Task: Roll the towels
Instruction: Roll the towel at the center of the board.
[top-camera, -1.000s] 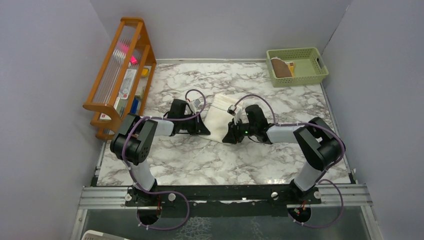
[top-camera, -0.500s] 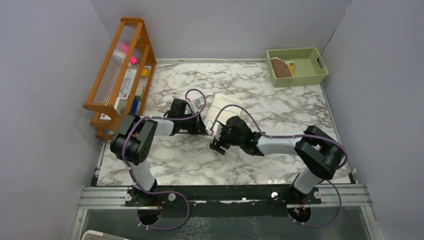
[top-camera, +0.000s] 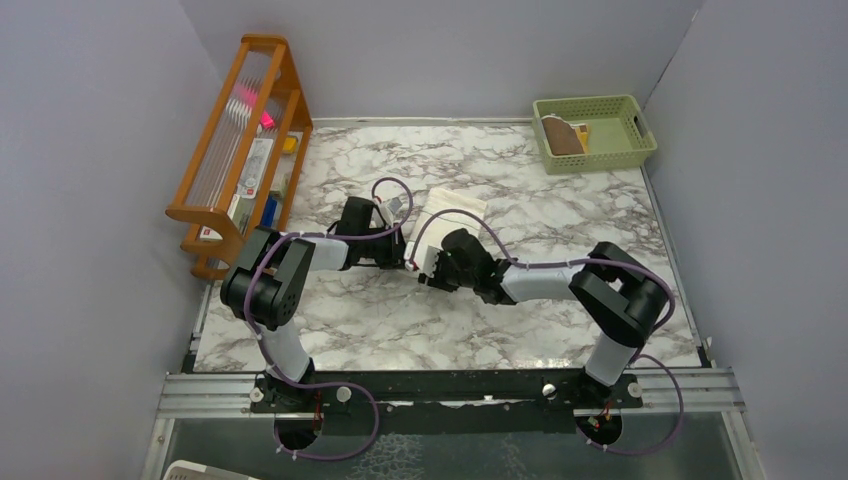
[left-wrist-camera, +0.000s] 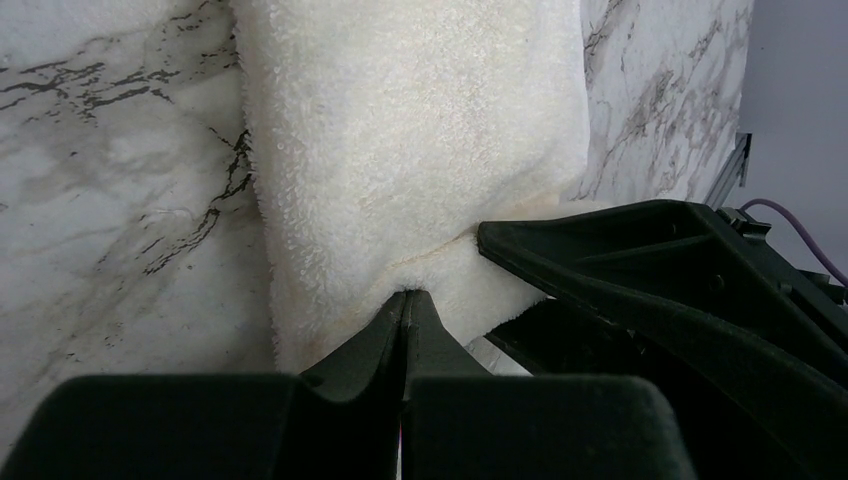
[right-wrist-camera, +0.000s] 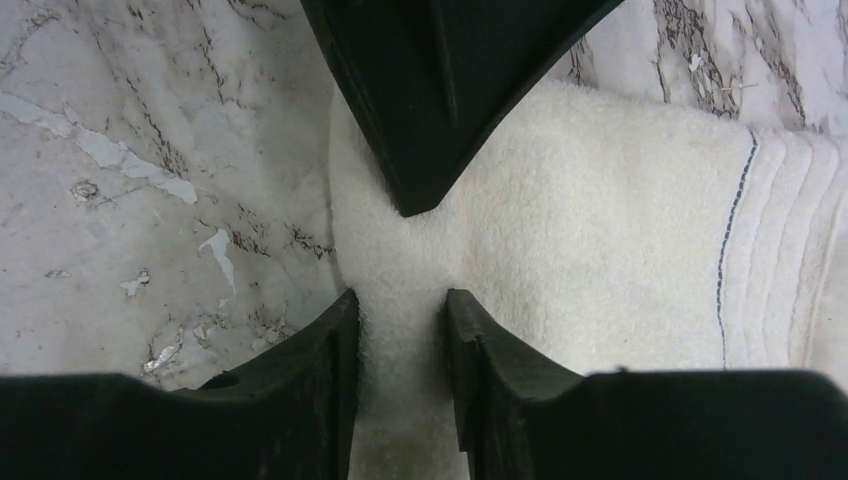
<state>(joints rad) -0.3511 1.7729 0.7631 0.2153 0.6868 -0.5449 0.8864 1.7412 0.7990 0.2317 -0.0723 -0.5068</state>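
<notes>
We judge the rolling of the cream towel (top-camera: 452, 207) to be at its start. It lies near the middle of the table (top-camera: 400, 325), and both grippers meet at its 7 o'clock corner. The left gripper (left-wrist-camera: 405, 296) is pinched tight on the cloth's edge. The right gripper (right-wrist-camera: 400, 300) has its jaws closed in on a ridge of cloth that fills the gap between them.

Next, we think, both arms must turn that edge over together and carry it toward 12 o'clock, keeping the roll even. The brown towel (top-camera: 562, 136) sits in the basket (top-camera: 642, 131) at 1 o'clock, not yet rolled.

Bare marble lies open at 6 and 3 o'clock. The wooden rack (top-camera: 240, 140) at 10 o'clock stands well apart, but the fingers are crowded.
</notes>
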